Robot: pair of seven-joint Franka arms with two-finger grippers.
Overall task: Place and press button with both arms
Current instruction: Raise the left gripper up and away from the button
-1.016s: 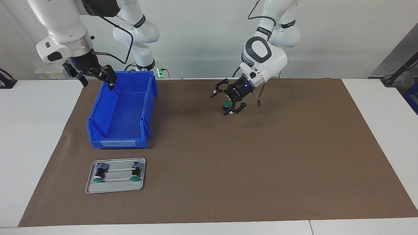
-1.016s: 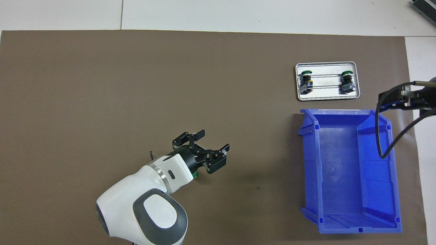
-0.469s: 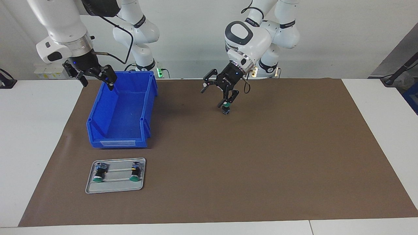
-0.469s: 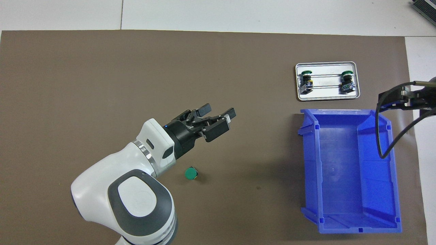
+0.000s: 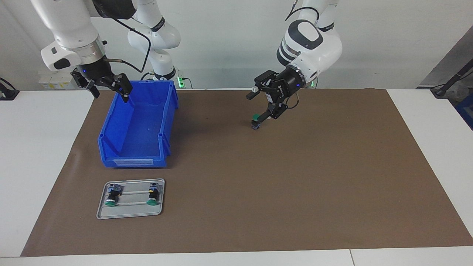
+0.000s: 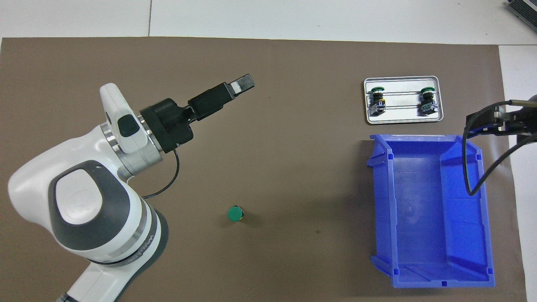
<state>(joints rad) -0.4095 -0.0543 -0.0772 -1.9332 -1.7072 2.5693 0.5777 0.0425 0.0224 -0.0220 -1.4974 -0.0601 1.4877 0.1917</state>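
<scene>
Green button (image 6: 235, 214) standing alone on the brown mat (image 5: 295, 184), cap up.

Left gripper (image 5: 263, 102) up over the mat, fingers wide apart, holding nothing. Right gripper (image 5: 107, 84) waiting over the blue bin (image 5: 138, 125), fingers apart, empty too. Might tip over if pushed from the side, being small and tall.
</scene>
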